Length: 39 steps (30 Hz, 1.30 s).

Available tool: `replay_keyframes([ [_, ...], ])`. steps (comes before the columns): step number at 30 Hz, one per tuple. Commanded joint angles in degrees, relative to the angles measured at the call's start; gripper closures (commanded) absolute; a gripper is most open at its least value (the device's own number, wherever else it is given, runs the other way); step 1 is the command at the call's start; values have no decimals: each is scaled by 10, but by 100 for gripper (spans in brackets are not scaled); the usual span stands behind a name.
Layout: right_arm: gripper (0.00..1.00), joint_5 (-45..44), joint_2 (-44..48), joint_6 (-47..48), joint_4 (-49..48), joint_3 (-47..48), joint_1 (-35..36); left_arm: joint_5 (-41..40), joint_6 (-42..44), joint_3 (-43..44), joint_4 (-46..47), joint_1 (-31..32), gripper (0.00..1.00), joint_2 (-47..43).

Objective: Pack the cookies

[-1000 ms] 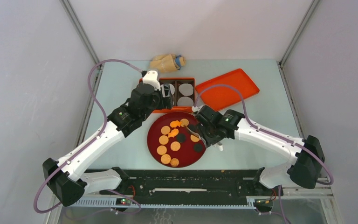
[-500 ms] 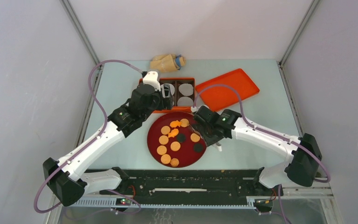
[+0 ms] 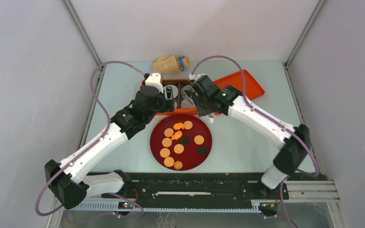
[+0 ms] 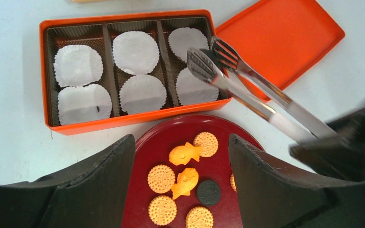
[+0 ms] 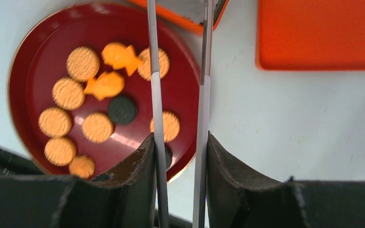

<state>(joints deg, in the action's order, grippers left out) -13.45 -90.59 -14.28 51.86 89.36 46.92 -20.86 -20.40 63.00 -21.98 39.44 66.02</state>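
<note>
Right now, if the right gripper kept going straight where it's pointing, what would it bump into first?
The right gripper holds tongs; their tips hang over the orange box, right-hand column, so they'd probably touch a white paper liner there first, though their height is unclear.

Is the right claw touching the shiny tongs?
Touching. The right wrist view shows the fingers of the right gripper pressed against both arms of the tongs.
</note>
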Motion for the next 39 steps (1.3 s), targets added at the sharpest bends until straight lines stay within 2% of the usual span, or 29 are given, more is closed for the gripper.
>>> replay_keyframes([
  [1,79,-10,-73,43,-71,46,-42,-34,15,16,-6,-1,23,-11],
  [6,81,-13,-161,58,-77,116,-84,-49,21,16,-12,-1,23,-11],
  [13,82,1,-214,74,-92,155,-103,-55,19,8,-12,-1,23,-13],
  [15,81,0,-223,78,-92,158,-104,-55,19,7,-14,-1,23,-13],
  [17,74,0,-228,78,-86,160,-104,-54,18,6,-14,-1,23,-13],
  [19,65,5,-228,76,-80,159,-103,-53,19,6,-14,-1,23,-12],
  [23,58,20,-216,70,-74,147,-102,-47,19,6,-15,-1,23,-9],
  [27,47,22,-199,66,-83,127,-98,-37,17,7,-15,-1,23,-7],
  [35,49,7,-191,62,-76,144,-98,-24,16,2,-12,-1,23,-9],
  [39,49,-34,-134,61,-76,124,-76,-21,14,4,-10,-1,23,-12],
])
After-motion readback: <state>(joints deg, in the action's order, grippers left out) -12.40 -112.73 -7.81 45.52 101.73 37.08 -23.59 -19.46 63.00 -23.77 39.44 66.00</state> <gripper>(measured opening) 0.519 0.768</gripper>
